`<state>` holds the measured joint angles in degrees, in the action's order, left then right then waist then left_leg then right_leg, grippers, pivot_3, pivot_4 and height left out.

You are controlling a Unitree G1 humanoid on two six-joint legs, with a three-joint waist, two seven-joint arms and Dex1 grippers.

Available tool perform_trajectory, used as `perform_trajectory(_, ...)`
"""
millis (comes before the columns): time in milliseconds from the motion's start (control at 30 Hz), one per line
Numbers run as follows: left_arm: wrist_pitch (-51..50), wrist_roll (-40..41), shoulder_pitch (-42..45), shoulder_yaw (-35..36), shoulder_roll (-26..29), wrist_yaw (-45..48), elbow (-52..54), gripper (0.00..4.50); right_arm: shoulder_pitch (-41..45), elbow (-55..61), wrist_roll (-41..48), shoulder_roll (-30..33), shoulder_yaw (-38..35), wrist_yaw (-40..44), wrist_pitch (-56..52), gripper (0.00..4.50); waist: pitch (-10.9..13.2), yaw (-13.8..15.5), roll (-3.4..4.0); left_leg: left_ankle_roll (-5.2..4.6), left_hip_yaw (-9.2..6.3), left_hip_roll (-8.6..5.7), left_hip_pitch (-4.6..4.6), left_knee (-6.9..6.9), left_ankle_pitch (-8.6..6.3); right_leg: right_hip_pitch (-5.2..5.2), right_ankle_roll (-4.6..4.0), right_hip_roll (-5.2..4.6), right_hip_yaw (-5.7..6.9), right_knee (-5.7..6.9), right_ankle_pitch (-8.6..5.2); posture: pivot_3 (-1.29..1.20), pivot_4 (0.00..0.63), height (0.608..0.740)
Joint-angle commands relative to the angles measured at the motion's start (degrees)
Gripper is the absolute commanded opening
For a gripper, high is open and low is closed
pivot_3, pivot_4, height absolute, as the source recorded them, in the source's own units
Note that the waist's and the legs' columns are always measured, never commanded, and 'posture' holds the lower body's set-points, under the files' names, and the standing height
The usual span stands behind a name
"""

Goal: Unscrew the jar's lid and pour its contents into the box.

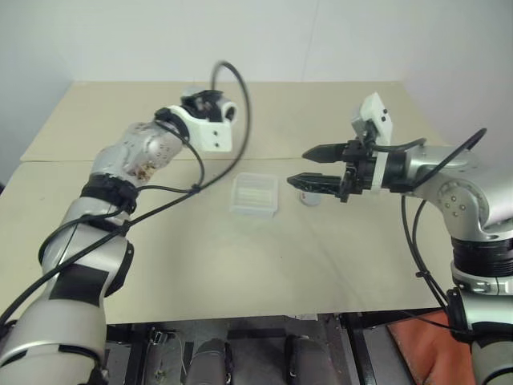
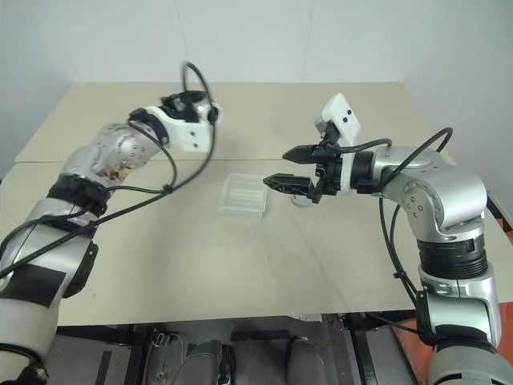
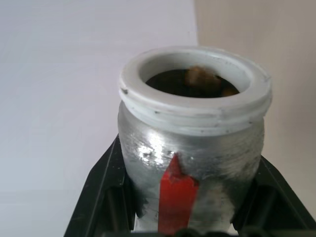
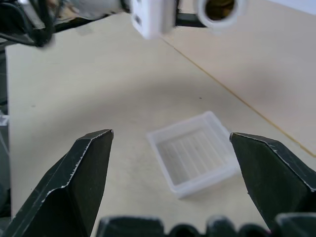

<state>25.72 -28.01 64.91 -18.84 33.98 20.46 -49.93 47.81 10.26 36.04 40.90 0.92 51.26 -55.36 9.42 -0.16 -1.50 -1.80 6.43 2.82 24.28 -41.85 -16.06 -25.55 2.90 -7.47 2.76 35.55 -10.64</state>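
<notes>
Box (image 1: 255, 195): clear shallow tray, resting flat on the tan table (image 1: 240, 265), taken here as the landmark. It appears empty.

Jar (image 3: 190, 143): silvery, with a red stripe, a white threaded mouth and no cap on. It is clamped between the two black fingers (image 3: 106, 197) of the left gripper (image 3: 190, 217), which are closed on its body. The jar is held in the air, above the table on the far-left side of the box, well apart from it.

Contents (image 3: 200, 76): brown pieces lying inside the jar's dark mouth.

Lid (image 1: 309, 198): small grey cap sitting on the table just beside the box, on its right.

Right gripper (image 1: 309, 167): fingers spread wide and holding nothing. It hovers to the right of the box, above the lid and clear of it, fingertips pointing towards the box.
</notes>
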Motion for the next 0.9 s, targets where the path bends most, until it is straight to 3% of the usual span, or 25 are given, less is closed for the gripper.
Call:
perform_trajectory(33, -18.3, 15.8, -3.0, 9.1, -2.1, 14.3, 10.6, 1.96, 1.8, 0.4, -0.2, 0.9, -1.1, 0.9, 1.8, 4.46, 0.0, 0.2, -0.01, 0.01, 0.0, 0.0, 0.0, -0.02, 0.01, 0.01, 0.0, 0.0, 0.0, 0.02, 0.0, 0.0, 0.15, 0.74)
perform_trajectory(133, -43.6, 31.3, -7.3, 20.0, -6.3, 17.2, 21.5, 1.96, 1.5, 0.2, -0.3, 0.7, -1.0, 1.0, 1.6, 4.46, 0.0, 0.2, -0.01, 0.0, -0.05, 0.0, 0.08, -0.06, 0.0, -0.01, 0.01, 0.0, 0.0, 0.01, -0.01, 0.0, 0.15, 0.74)
perform_trajectory(200, -53.8, 34.8, -10.7, 23.9, -8.4, 13.9, 27.0, 1.96, 1.0, 0.6, -0.6, 0.9, -0.5, 1.2, 1.9, 4.46, 0.0, 0.1, -0.01, -0.01, -0.09, -0.01, 0.07, -0.06, -0.01, 0.0, 0.03, 0.0, -0.02, -0.03, -0.01, 0.0, 0.15, 0.74)
perform_trajectory(367, -57.7, 36.9, -23.1, 28.4, -15.5, 3.6, 40.5, 1.96, 0.8, 1.3, -0.3, 0.7, -1.0, 1.2, 1.2, 4.46, 0.0, -0.2, 0.01, 0.0, -0.1, -0.04, -0.35, 0.01, 0.0, 0.4, 0.03, 0.0, -0.04, -0.02, -0.02, 0.0, 0.15, 0.74)
perform_trajectory(533, -53.0, 34.8, -27.7, 29.0, -16.6, -2.0, 43.5, 1.96, 0.0, 1.7, -0.1, 0.8, -1.0, 1.3, 1.0, 4.46, 0.0, -0.1, -0.01, 0.01, -0.12, -0.04, -0.37, 0.04, 0.0, 0.4, 0.0, 0.0, -0.04, -0.04, 0.0, 0.0, 0.15, 0.74)
perform_trajectory(900, -51.0, 41.1, -25.8, 29.2, -14.3, 6.1, 41.2, 1.96, -2.0, 3.2, 0.0, -0.1, -1.1, -0.4, 0.5, 4.46, 0.0, 0.7, -0.01, 0.0, -0.1, -0.05, -0.37, 0.04, -0.01, 0.47, -0.03, 0.01, -0.02, -0.19, 0.02, 0.0, 0.15, 0.74)
